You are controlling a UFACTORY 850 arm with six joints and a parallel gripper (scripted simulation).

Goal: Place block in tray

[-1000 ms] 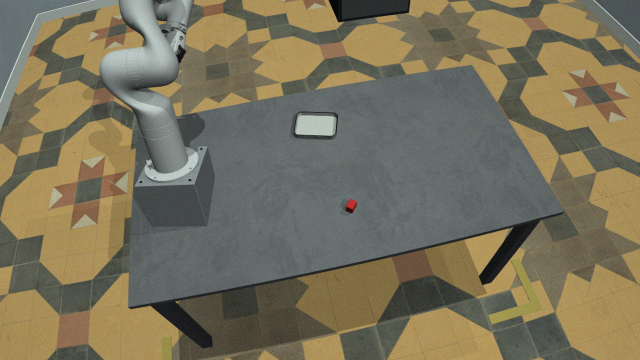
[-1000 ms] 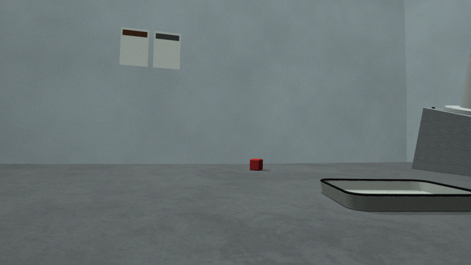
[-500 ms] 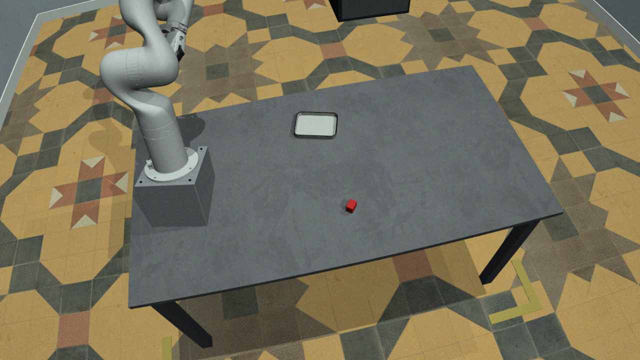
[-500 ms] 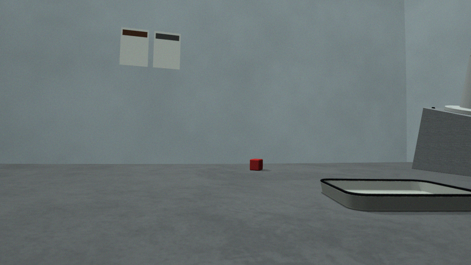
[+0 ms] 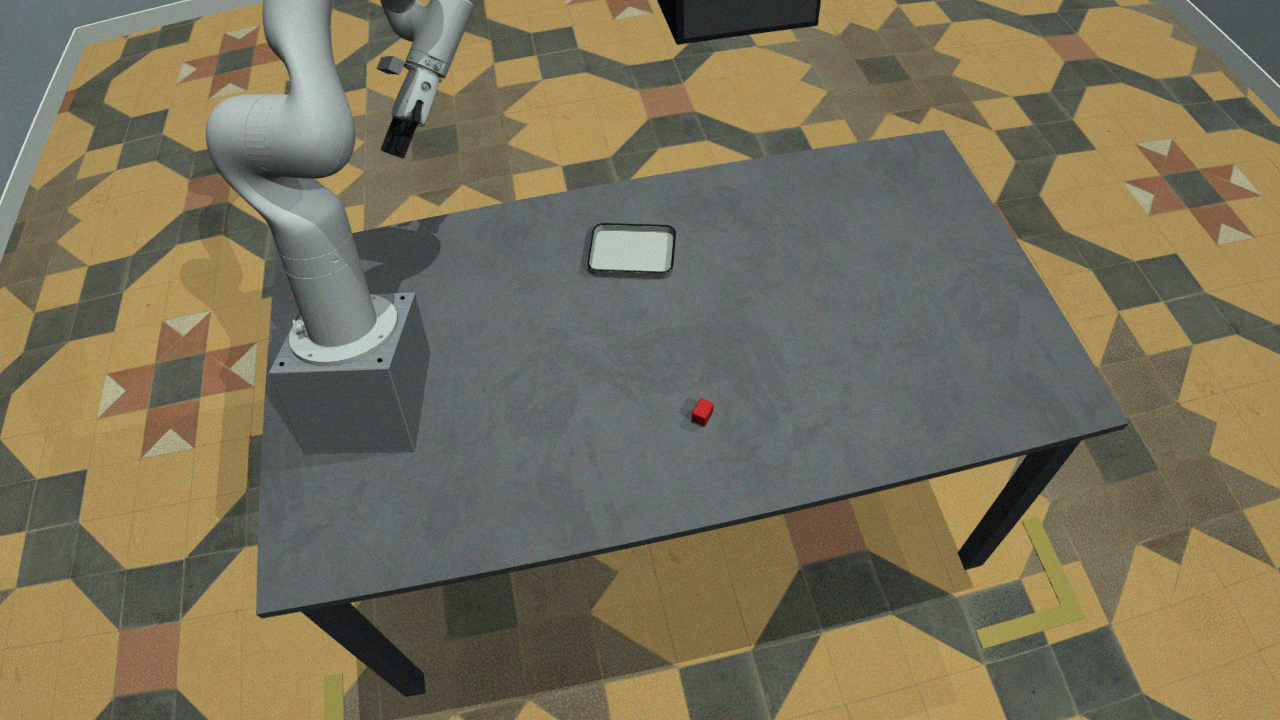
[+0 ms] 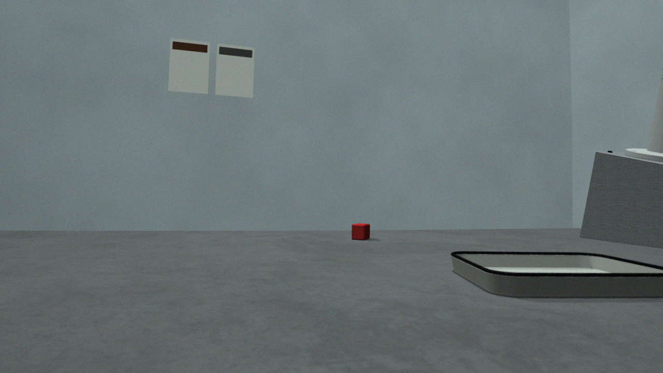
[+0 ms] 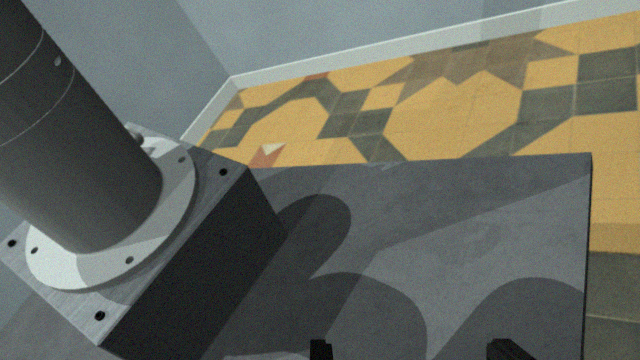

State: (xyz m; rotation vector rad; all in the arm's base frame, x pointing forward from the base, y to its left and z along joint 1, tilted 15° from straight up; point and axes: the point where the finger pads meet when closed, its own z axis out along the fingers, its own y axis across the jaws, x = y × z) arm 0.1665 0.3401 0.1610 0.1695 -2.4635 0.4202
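A small red block (image 5: pixel 701 411) lies on the grey table, toward the near side; it also shows in the low side view (image 6: pixel 360 231). The white tray (image 5: pixel 630 249) with a black rim sits flat on the table farther back and is empty; the low side view shows it at the right (image 6: pixel 561 272). My gripper (image 5: pixel 399 136) hangs high in the air near the arm's base, far from both block and tray. Its fingers stand partly open with nothing between them; the wrist view shows only the two fingertips at the bottom edge.
The arm's grey pedestal (image 5: pixel 353 376) stands at the table's left end and fills the left of the wrist view (image 7: pixel 125 240). A dark box (image 5: pixel 741 17) stands on the floor behind the table. The table's edges drop to the tiled floor.
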